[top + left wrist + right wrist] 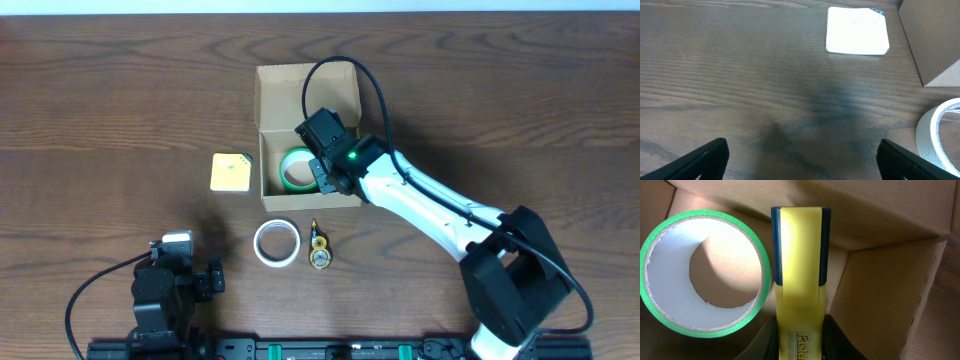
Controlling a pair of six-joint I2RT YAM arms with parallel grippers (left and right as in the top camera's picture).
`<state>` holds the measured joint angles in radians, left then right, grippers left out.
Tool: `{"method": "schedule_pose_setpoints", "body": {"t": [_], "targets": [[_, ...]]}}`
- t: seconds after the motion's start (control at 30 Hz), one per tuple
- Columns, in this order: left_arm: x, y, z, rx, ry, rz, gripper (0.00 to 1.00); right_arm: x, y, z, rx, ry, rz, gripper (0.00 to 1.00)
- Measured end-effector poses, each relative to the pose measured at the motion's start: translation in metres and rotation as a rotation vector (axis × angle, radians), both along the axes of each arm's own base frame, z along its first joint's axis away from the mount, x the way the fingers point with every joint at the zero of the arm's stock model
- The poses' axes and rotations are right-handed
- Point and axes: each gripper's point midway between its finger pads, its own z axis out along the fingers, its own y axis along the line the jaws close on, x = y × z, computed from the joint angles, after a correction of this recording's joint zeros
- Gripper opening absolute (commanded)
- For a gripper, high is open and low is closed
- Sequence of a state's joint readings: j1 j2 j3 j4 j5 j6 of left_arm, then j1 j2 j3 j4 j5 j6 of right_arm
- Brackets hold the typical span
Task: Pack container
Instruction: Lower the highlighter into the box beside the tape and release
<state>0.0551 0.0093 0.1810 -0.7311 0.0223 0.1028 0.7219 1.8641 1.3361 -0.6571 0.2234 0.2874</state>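
Note:
The tan cardboard container stands open at the table's centre, flap lid back. A green tape roll lies inside at the left; it also shows in the right wrist view. My right gripper is inside the container, shut on a yellow highlighter with a dark cap, beside the roll and near the box wall. My left gripper is open and empty low over the table at the front left.
A white tape roll lies in front of the container, also at the left wrist view's right edge. A small yellow-and-black object lies beside it. A yellow square pad sits left of the box.

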Motion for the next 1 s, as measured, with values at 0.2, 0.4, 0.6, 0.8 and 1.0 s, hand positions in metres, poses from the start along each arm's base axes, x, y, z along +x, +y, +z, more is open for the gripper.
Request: {"method": "schedule_pose_setpoints", "body": {"t": [0.2,0.4,0.6,0.8,1.0], "targets": [[0.000,0.000,0.000,0.000,0.000,0.000,0.95,0.000,0.001,0.000,0.001,-0.001,0.008,0.24],[0.000,0.000,0.000,0.000,0.000,0.000,0.95,0.001,0.001,0.000,0.002,-0.003,0.011,0.40],[0.000,0.000,0.000,0.000,0.000,0.000,0.95,0.005,0.005,0.003,0.017,-0.021,0.014,0.48],[0.000,0.000,0.000,0.000,0.000,0.000,0.95,0.021,0.020,0.014,0.080,-0.095,0.021,0.48],[0.000,0.000,0.000,0.000,0.000,0.000,0.95,0.022,0.021,0.057,0.143,-0.170,0.022,0.56]]}}
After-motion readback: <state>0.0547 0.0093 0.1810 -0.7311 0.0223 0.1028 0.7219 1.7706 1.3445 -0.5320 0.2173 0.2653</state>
